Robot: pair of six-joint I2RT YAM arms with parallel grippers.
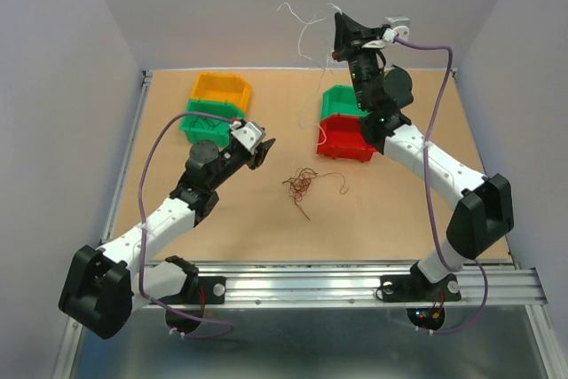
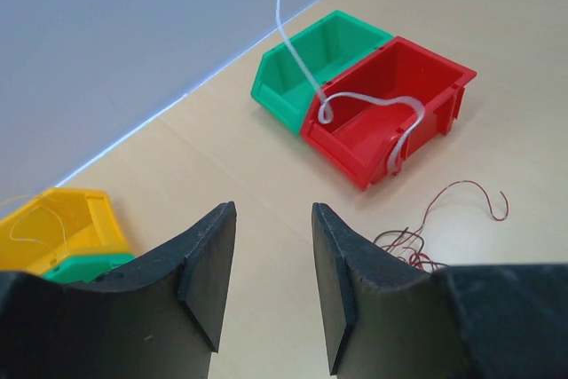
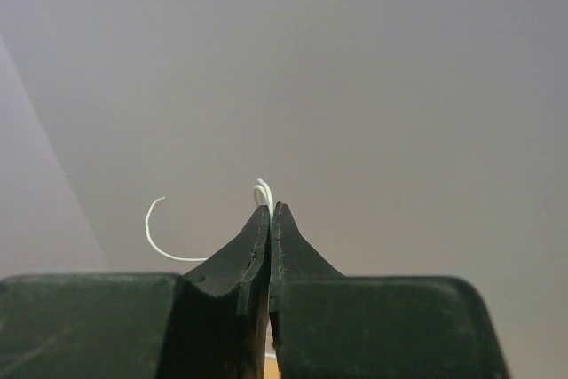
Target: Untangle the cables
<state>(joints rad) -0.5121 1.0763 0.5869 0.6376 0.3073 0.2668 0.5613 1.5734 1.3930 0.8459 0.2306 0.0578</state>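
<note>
R gripper (image 3: 270,210) tight on pale strand (image 3: 264,191), strand's rest behind fingers (image 3: 222,281).

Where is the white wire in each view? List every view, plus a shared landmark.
Top external: the white wire dangles at top centre from the shut right gripper.
Left wrist: the wire drops from the top edge and loops in front of the red bin.
Right wrist: the wire is pinched at the fingertips, curling left.
Landmark: the red bin, in top and left wrist only.

Bin count is four: one yellow bin (image 1: 222,88), one red bin (image 1: 346,141), a left green bin (image 1: 202,129) and a right green bin (image 1: 341,99). Reddish wire wad (image 1: 302,185): one. White wire (image 2: 373,98): one.
</note>
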